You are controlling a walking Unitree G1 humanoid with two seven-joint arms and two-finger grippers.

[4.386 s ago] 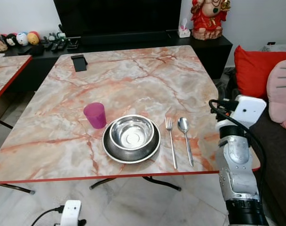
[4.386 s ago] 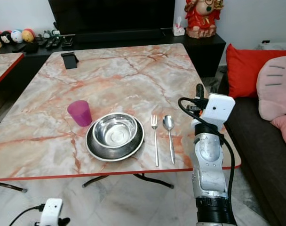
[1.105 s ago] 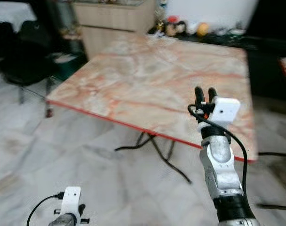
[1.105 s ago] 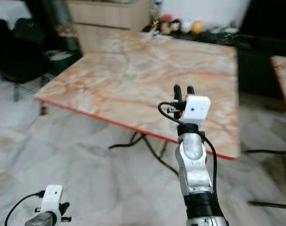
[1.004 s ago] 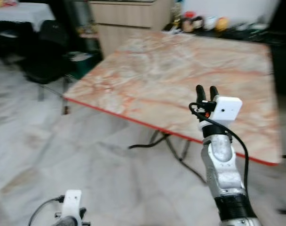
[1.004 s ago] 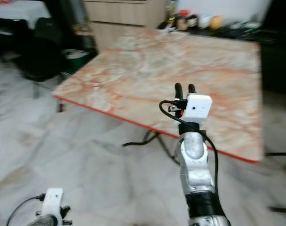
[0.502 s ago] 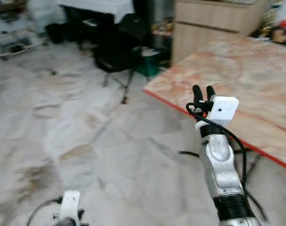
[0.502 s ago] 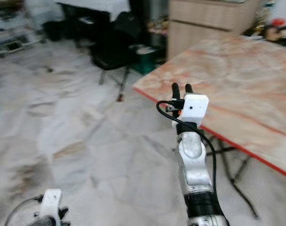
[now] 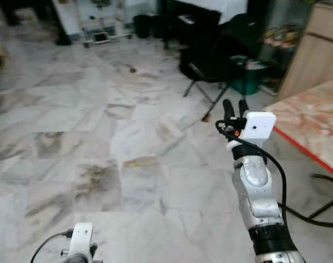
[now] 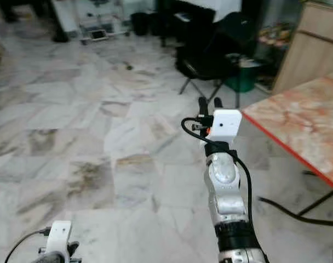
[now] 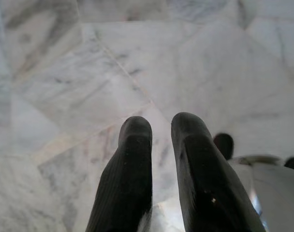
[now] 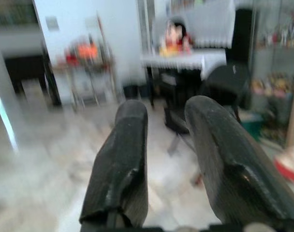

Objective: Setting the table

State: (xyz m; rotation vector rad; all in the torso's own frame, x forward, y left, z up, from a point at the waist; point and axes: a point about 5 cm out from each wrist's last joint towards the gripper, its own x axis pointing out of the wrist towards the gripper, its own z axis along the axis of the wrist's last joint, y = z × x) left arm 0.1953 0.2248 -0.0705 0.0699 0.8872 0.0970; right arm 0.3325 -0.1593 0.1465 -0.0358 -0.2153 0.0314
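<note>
A corner of the orange-veined marble table [image 9: 315, 119] with its red edge shows at the right. My right arm is raised in front of me over the floor, and its gripper [image 9: 235, 105] points up and forward with the two black fingers close together and nothing between them. In the right wrist view the right gripper [image 12: 164, 111] faces a room with a black chair and a cloth-covered table. My left arm [image 9: 81, 241] hangs low at my left. Its gripper [image 11: 161, 123] points down at the marble floor, fingers nearly touching and holding nothing.
Grey-veined marble floor [image 9: 101, 137] spreads ahead and to the left. A black chair [image 9: 216, 57] and a green bin [image 9: 248, 83] stand ahead, beside a wooden cabinet [image 9: 315, 49]. A black cable [image 9: 320, 222] and the table's legs lie at the lower right. Shelving [image 9: 101, 22] stands far back.
The view has swung left: the set table, then the bare marble table, slid off to the right and open floor came in. Both arms have turned too.
</note>
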